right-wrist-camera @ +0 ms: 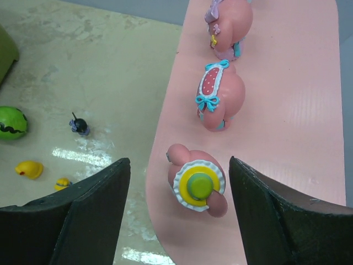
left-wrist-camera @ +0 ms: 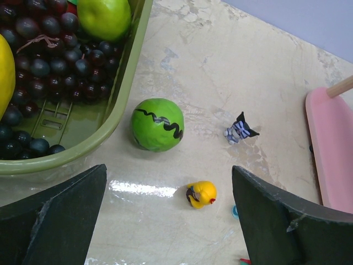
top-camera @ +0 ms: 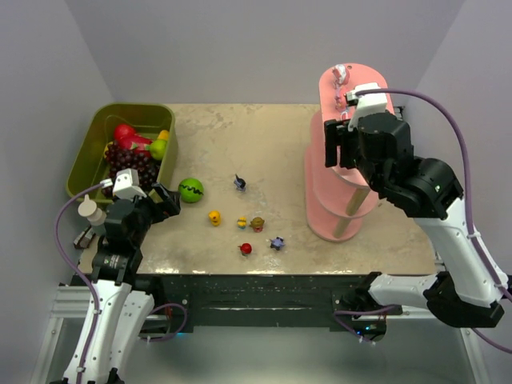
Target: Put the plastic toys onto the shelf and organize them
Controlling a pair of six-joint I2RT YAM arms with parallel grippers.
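While the capped pink figurine (right-wrist-camera: 197, 185) sits on the top board of the pink shelf (right-wrist-camera: 292, 110), the right gripper (right-wrist-camera: 177, 165) hangs over it with jaws parted, one finger at each side and neither seeming to touch it, so it reads as set down, not held. Beyond the jaws a bibbed pink figurine (right-wrist-camera: 218, 102) and a third pink figurine (right-wrist-camera: 229, 22) stand in line along the board, a tidy row that suits the organizing. The left gripper (left-wrist-camera: 168, 171) hovers well above the table (left-wrist-camera: 220, 55), jaws at their widest and empty. A yellow figurine (left-wrist-camera: 201, 194) lies just ahead between them, a fair next pick. Farther ahead lie a green ball (left-wrist-camera: 158, 124) and a dark blue figurine (left-wrist-camera: 240, 128); the olive bin (left-wrist-camera: 118, 118) of grapes (left-wrist-camera: 49, 66) is off the left jaw.
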